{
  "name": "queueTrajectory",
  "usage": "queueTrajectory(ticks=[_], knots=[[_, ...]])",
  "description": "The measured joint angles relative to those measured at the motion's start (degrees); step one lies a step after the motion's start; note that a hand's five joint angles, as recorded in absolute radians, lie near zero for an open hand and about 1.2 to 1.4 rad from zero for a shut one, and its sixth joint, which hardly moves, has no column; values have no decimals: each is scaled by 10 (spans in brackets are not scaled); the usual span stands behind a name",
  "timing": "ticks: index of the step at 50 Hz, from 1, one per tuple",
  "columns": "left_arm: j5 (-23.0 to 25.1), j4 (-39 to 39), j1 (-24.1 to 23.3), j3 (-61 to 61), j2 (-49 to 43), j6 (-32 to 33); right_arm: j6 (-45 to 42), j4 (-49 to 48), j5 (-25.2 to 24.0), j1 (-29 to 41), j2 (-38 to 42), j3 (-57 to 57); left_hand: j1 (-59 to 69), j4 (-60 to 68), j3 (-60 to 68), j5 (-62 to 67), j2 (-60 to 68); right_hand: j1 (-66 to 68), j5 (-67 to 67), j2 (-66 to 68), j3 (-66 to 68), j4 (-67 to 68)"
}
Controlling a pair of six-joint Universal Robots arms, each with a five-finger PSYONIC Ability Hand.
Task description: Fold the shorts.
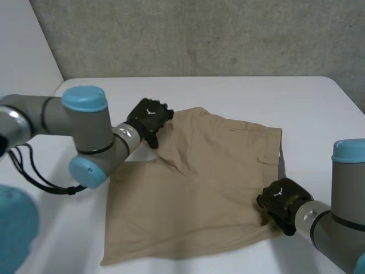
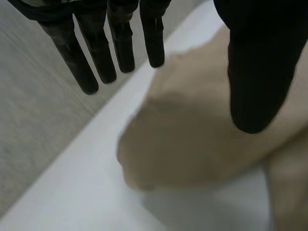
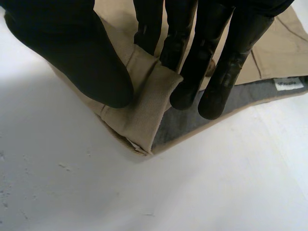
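Observation:
Tan shorts [image 1: 194, 194] lie spread on the white table [image 1: 256, 97], with a raised fold at their far left. My left hand [image 1: 149, 119] hovers over that far left corner. In the left wrist view its fingers [image 2: 96, 57] are straight, the thumb stands apart, and the bunched cloth [image 2: 192, 144] lies below them, untouched. My right hand [image 1: 279, 201] is at the near right corner of the shorts. There its thumb [image 3: 72, 48] and fingers pinch a rolled fold of the tan cloth [image 3: 144, 110], and the grey inner lining [image 3: 192, 120] shows beside it.
A grey concrete wall [image 1: 199, 34] runs behind the table's far edge. My left arm [image 1: 85, 131] reaches across the table's left side. Bare tabletop [image 3: 192, 192] lies in front of the right hand and along the table's far and right sides.

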Motion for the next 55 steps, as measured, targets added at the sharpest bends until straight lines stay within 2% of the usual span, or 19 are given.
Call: queueTrajectory(ticks=[2,3,4,5,7,11,16,21,22,23,26,29,32,36,40,46,53,55], knots=[[0,-40,6,67,-57,14,0,-4,0,0,5,3,109,95,92,92,96,0,4,0,0,0],[-1,-51,8,84,-71,21,0,-5,0,0,6,3,119,103,100,100,100,0,5,0,0,0],[-4,-59,10,98,-83,28,0,-6,0,0,6,4,281,254,250,245,252,0,5,0,0,0],[-5,-64,12,105,-89,34,0,-6,0,-1,7,4,281,254,250,245,252,0,6,0,0,0],[-11,-70,15,115,-98,45,-1,-7,0,-2,8,4,427,408,403,389,411,0,7,0,0,0],[-41,-74,20,114,-101,68,-1,-9,0,-4,8,2,428,452,442,401,447,0,7,0,0,0],[-93,-57,23,64,-67,77,-1,-10,0,-5,7,-1,428,453,442,401,447,0,7,0,0,0],[-137,-8,29,-30,-5,77,-2,-10,0,-5,7,-2,428,452,441,401,445,0,7,0,0,0],[-142,3,30,-49,6,77,-2,-10,1,-5,7,-2,378,373,370,383,367,0,7,0,0,0],[-145,10,30,-63,13,77,-2,-10,1,-4,7,-2,357,357,355,372,355,0,7,0,0,0],[-149,33,30,-103,35,76,-2,-10,2,-3,7,-2,166,183,185,186,179,0,7,0,0,0],[-150,45,29,-124,48,76,-2,-10,2,-2,7,-2,152,154,156,151,154,0,7,0,0,0],[-142,54,28,-131,74,69,-2,-10,3,-1,7,-2,90,87,88,80,87,0,7,0,0,0],[-128,57,28,-120,88,60,-2,-10,3,-1,7,-2,87,83,86,76,83,0,7,0,0,0],[-83,56,33,-89,95,29,-1,-10,3,0,7,0,87,83,86,76,83,0,7,0,0,0],[-25,32,47,-31,45,-4,-1,-11,3,0,7,4,87,83,86,76,82,0,7,0,0,0],[-13,-29,63,16,-19,4,-1,-12,3,0,8,5,87,83,86,76,80,0,7,0,0,0],[-16,-40,65,21,-28,13,-2,-13,3,0,8,5,156,143,153,136,150,0,7,0,0,0]])
